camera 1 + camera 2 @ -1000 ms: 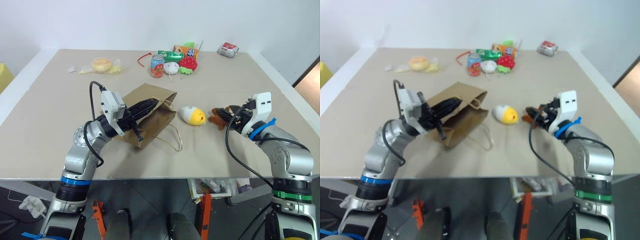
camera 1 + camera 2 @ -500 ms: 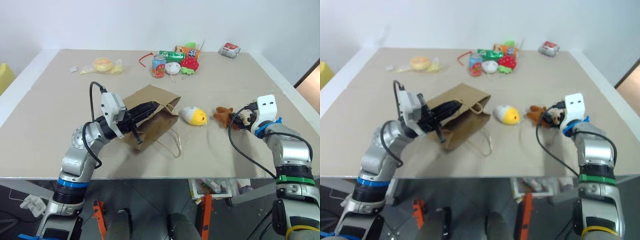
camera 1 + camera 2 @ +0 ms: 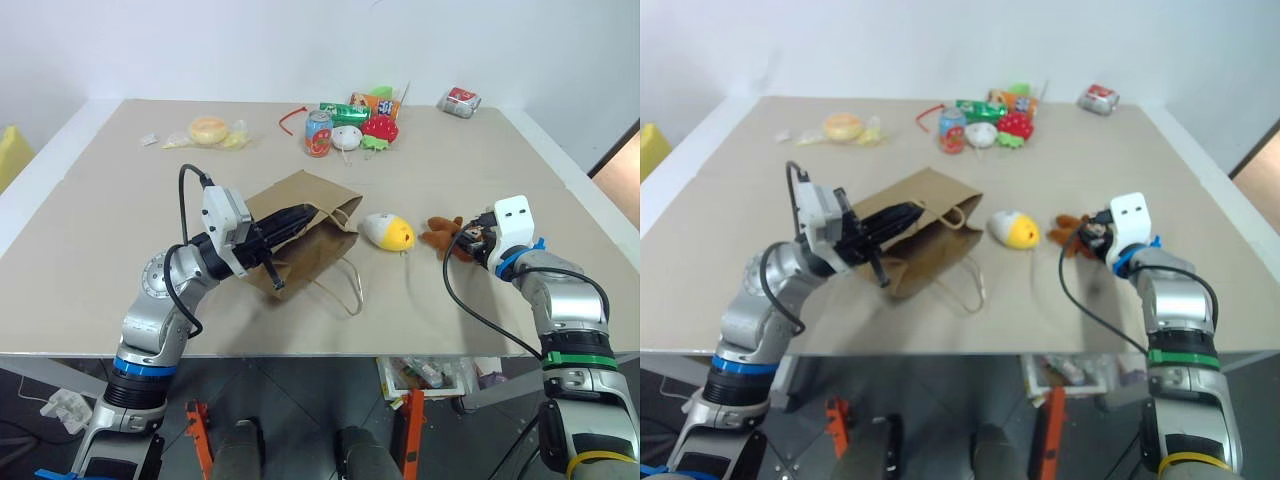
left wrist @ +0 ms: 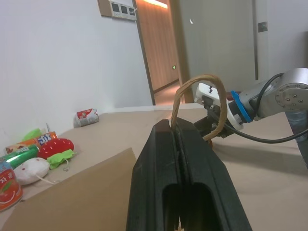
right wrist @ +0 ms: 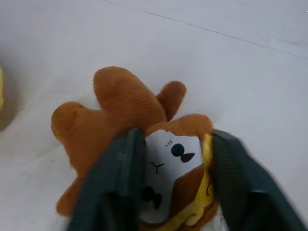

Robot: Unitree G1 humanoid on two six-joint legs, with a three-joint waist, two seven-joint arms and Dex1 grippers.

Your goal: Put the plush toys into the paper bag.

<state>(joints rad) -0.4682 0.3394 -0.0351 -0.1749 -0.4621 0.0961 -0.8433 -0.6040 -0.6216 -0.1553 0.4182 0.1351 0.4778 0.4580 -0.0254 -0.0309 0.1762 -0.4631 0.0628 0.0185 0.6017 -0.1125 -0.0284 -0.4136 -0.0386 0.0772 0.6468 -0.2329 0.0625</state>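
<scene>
Two plush toys lie on the table (image 3: 120,230) right of the paper bag (image 3: 300,225): the yellow-and-white egg (image 3: 387,231) just beside the bag's mouth, and the brown monkey (image 3: 447,237) farther right, apart from the egg. The right end effector (image 5: 175,192) has its two fingers (image 5: 113,185) on either side of the monkey's head, closing on it while the toy rests on the table. The bag lies on its side, its opening toward the egg, one loop handle (image 3: 345,285) trailing on the table toward the near edge. The left end effector (image 4: 179,144) has its fingers together, pinching the other handle (image 4: 199,103) and the bag's upper edge. At the far side of the table sit a red can (image 3: 316,133), a white round toy (image 3: 345,136), a strawberry toy (image 3: 377,127) and snack packets (image 3: 345,110); a wrapped bun (image 3: 207,130) lies to the far left.
</scene>
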